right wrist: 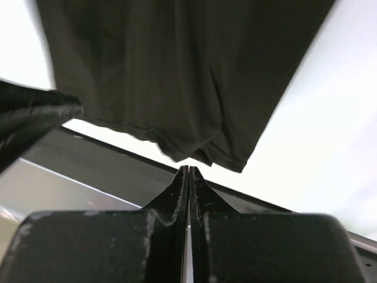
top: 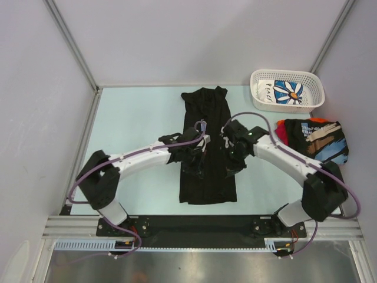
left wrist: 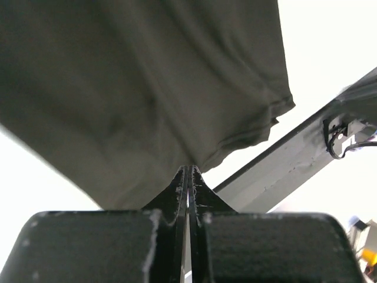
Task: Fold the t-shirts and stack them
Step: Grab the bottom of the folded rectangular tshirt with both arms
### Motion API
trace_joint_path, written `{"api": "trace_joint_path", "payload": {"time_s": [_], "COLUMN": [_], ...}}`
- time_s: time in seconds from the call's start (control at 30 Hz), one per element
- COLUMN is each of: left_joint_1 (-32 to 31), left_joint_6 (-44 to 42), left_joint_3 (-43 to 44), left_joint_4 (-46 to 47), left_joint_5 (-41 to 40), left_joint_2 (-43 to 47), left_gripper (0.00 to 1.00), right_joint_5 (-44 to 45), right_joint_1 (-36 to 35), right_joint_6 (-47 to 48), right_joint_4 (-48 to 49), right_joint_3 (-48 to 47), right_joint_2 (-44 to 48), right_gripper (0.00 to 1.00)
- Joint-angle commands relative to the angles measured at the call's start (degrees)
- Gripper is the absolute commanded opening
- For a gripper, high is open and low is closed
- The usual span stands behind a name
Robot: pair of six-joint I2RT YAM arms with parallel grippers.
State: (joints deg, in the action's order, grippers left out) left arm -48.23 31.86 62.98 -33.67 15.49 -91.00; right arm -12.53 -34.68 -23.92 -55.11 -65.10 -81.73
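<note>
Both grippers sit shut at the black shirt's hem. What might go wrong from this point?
The left gripper and right gripper are shut right at a hem edge of the black t-shirt. With so little cloth at the tips, either may slip off or lift nothing.
In the top view the wrists sit close together over the shirt's middle, so they may bump during the fold.
An uneven pull could skew the narrow fold.

- Left arm (top: 141,158) bends in toward the centre, left gripper (left wrist: 188,172) with fingers pressed together
- Right arm (top: 283,154) mirrors it, right gripper (right wrist: 188,172) likewise closed tight
</note>
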Motion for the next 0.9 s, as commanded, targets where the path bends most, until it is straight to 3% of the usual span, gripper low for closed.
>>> {"api": "trace_joint_path", "payload": {"time_s": [0.0,0.57,0.77,0.87], "left_joint_1": [-3.89,-5.65,-5.74,-5.74], "left_joint_6": [-2.94,-2.59,-2.59,-2.76], "left_joint_3": [6.71,-0.22,-1.20,1.43], "left_joint_4": [-1.30,-4.65,-6.67,-9.21], "left_joint_5": [1.83,4.20,2.18,-0.54], "left_joint_2": [-6.81,-13.32,-12.54,-7.72], "left_gripper": [0.00,0.00,0.00,0.00], "right_joint_5": [-2.23,2.16,5.15,6.47], "right_joint_1": [-4.25,-5.67,-6.19,-6.19], "right_joint_6": [0.19,0.37,0.10,0.19], "right_joint_4": [2.99,5.63,1.60,-2.17], "right_joint_3": [4.01,15.96,12.56,9.13], "right_joint_2": [-6.42,-12.22,-14.33,-8.99], "right_gripper": [0.00,0.00,0.00,0.00]}}
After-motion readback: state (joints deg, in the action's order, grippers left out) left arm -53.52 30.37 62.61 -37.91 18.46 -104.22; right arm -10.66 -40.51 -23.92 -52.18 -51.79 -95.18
